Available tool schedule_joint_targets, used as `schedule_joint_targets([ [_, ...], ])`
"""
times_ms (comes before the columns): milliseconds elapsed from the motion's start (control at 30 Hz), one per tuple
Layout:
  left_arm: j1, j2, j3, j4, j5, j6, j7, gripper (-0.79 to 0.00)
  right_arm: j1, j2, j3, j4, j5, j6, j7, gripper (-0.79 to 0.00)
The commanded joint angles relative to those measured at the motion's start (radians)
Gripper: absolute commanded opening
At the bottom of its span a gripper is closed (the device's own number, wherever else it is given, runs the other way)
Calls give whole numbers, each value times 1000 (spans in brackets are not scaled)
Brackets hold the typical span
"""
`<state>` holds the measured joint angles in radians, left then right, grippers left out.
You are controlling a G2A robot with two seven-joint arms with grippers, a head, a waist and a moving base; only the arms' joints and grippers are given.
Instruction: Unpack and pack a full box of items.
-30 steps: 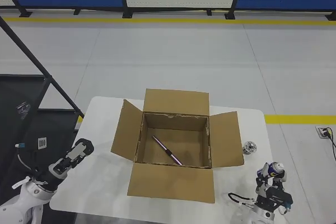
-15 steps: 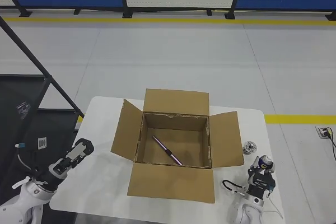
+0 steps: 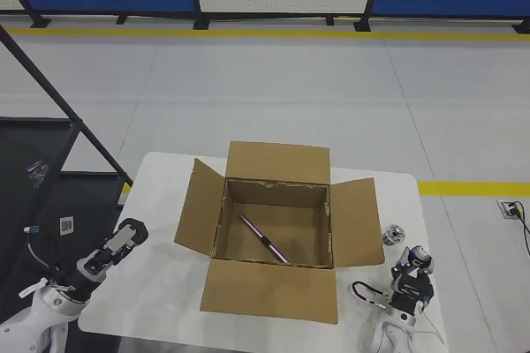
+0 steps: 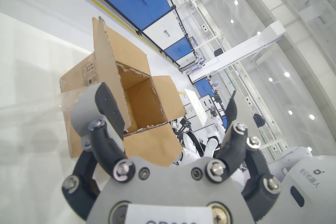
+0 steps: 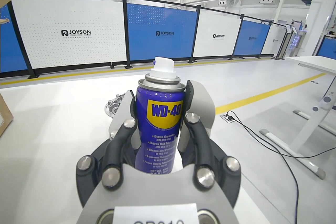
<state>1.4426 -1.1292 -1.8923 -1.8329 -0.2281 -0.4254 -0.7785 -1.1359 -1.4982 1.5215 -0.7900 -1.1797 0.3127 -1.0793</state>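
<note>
An open cardboard box (image 3: 274,231) stands in the middle of the white table (image 3: 163,265), all flaps folded out. Inside it lies a dark pen (image 3: 263,236). My right gripper (image 5: 160,101) is shut on a blue spray can (image 5: 158,114) with a white nozzle, held upright near the table's right front corner (image 3: 412,269). A small silver metal part (image 3: 393,234) sits on the table just beyond the can, also seen as a metal part (image 5: 113,106). My left gripper (image 4: 168,107) is open and empty at the table's left front edge (image 3: 128,234), facing the box (image 4: 131,99).
A black frame with dark panels (image 3: 35,168) stands left of the table. A yellow floor line (image 3: 481,188) and a floor socket with cable (image 3: 511,208) lie to the right. Another white table (image 5: 315,62) stands farther off.
The right gripper with the spray can has moved left and slightly away from the front edge, closer to the box's right flap. The left arm has not moved.
</note>
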Motion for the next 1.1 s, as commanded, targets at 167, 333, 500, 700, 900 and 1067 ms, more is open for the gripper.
schedule_joint_targets([
  [167, 0, 0, 0, 0, 0, 0, 0, 0, -38, -3, -13, -53, -1, -43, 4, -785],
  [333, 0, 0, 0, 0, 0, 0, 0, 0, -94, -9, -27, -131, 1, -61, -46, -785],
  [500, 0, 0, 0, 0, 0, 0, 0, 0, -161, -17, -41, -214, 3, -53, -151, -785],
  [700, 0, 0, 0, 0, 0, 0, 0, 0, -184, -20, -59, -251, -49, 12, -78, -785],
  [900, 0, 0, 0, 0, 0, 0, 0, 0, -168, -13, -46, -281, -93, 22, 54, -785],
  [1067, 0, 0, 0, 0, 0, 0, 0, 0, -189, 2, -14, -364, -150, 6, 207, -785],
])
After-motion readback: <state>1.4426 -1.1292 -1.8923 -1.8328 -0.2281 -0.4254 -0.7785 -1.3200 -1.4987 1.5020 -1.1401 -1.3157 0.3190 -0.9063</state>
